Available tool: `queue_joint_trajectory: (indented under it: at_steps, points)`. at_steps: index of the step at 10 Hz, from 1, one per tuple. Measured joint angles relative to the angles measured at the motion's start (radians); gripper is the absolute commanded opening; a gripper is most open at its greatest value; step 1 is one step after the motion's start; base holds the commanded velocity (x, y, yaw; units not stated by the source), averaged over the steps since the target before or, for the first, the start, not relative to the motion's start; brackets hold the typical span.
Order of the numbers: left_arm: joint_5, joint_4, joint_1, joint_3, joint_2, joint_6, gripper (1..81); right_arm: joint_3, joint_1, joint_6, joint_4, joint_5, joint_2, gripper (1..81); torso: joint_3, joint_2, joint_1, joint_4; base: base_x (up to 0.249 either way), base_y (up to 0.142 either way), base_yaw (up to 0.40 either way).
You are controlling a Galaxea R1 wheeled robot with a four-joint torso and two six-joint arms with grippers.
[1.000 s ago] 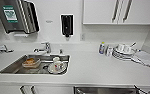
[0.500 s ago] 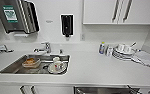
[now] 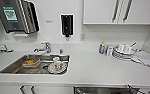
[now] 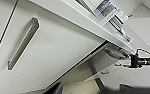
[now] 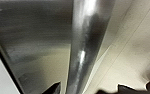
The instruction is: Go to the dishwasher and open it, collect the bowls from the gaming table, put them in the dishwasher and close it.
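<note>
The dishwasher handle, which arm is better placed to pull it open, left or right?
Probably the right: its wrist view has the dishwasher's steel bar handle running close between its fingertips. The left wrist view faces a white cabinet door instead.

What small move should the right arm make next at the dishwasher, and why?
Probably close the right pincer on the dishwasher's bar handle and pull outward: the handle runs right between its fingertips, against the steel front, and the dishwasher looks unopened.

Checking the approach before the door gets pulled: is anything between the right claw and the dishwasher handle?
Nothing visible. In the right wrist view the dishwasher's bar handle runs close in front of the steel door, with no object across it. Whether the claw already grips it cannot be told.
</note>
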Motion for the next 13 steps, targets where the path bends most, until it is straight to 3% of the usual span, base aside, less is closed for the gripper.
queue_joint_trajectory:
  at_steps: [2, 8, 13]
  points:
    - [0.0, 0.002, 0.0, -0.002, 0.001, 0.0, 81.1, -0.027, 0.0, 0.0, 0.0, -0.039, 0.006, 81.1, 0.0, 0.0, 0.0, 0.0, 0.0, 0.0, 0.0]
    - [0.0, 0.003, 0.0, -0.015, 0.021, 0.0, 81.1, -0.071, 0.0, 0.0, -0.001, -0.065, -0.018, 81.1, 0.0, 0.0, 0.0, 0.0, 0.0, 0.0, 0.0]
    - [-0.001, 0.004, 0.0, -0.021, 0.023, -0.003, 81.1, -0.025, 0.02, 0.004, -0.067, -0.122, -0.074, 81.1, 0.0, 0.0, 0.001, 0.0, 0.0, 0.0, 0.0]
